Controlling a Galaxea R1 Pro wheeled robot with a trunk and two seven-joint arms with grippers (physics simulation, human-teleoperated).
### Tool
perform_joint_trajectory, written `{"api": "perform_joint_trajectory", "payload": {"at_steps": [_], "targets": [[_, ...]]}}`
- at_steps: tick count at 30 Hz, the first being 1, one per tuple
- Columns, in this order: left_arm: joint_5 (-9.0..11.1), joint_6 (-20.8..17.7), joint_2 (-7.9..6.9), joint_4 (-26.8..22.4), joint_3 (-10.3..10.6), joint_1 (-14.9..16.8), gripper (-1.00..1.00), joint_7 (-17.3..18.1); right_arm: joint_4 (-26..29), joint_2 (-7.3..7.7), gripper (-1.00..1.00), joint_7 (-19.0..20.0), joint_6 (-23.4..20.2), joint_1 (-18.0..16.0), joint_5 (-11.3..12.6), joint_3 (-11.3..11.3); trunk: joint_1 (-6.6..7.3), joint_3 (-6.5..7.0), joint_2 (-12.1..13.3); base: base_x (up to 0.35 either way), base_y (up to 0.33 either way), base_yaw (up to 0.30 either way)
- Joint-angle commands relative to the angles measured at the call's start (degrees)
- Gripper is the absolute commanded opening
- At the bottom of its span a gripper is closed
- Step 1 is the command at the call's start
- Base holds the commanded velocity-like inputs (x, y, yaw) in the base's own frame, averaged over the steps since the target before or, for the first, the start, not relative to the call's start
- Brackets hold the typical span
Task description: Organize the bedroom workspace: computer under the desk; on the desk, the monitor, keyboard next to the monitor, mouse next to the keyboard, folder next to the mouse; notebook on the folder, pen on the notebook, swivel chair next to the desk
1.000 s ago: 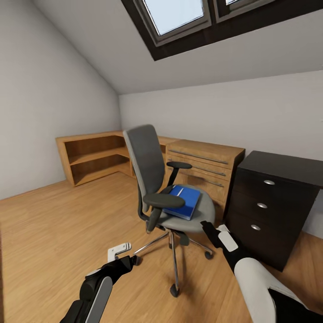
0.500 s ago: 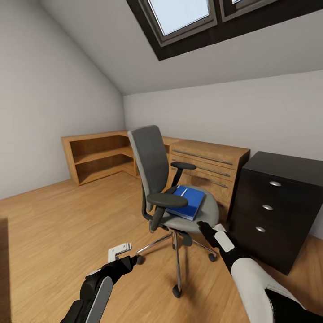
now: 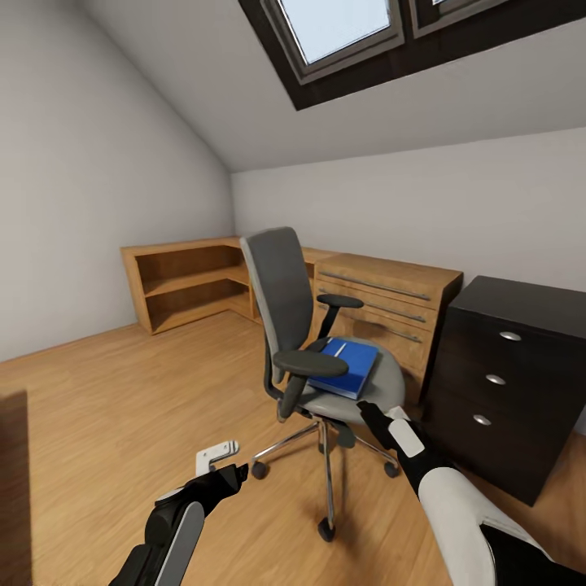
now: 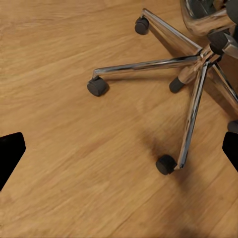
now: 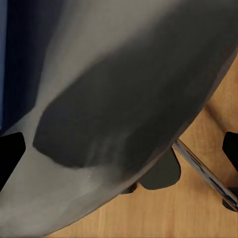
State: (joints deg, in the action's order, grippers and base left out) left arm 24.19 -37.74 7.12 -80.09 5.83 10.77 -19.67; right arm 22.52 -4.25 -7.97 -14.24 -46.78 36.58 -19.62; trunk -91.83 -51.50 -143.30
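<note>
The right claw hangs just in front of the near edge of the seat of the grey padded swivel chair with black armrests and a chrome five-star base. Its dark fingertips show at both edges of the right wrist view with a wide gap between them, so the jaws stand apart and hold nothing. Past them lies the grey seat cushion from close up, with a chrome leg and the wooden floor beneath.

Just beyond the right claw, the flat bright blue rectangular folder lies on the chair seat, a thin pale stick resting on its top.

The left claw hovers low over the floor, beside and short of the chair base. In the left wrist view its black fingertips sit at both edges, spread wide and empty, with the chrome legs and black casters between them.

Beyond the right claw and to its right stands a black three-drawer cabinet. Behind the chair runs a light-wood drawer unit joined to a low open wooden shelf.
</note>
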Motion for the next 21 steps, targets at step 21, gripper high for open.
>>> {"api": "perform_joint_trajectory", "payload": {"at_steps": [21], "targets": [[0.6, -0.1, 0.00, -0.1, 0.1, 0.0, 1.00, -0.7, -3.2, -0.05, 1.00, -0.4, -0.2, 0.0, 0.5, 0.1, 0.01, -0.07, 0.0, -0.040, 0.000, 0.008]]}}
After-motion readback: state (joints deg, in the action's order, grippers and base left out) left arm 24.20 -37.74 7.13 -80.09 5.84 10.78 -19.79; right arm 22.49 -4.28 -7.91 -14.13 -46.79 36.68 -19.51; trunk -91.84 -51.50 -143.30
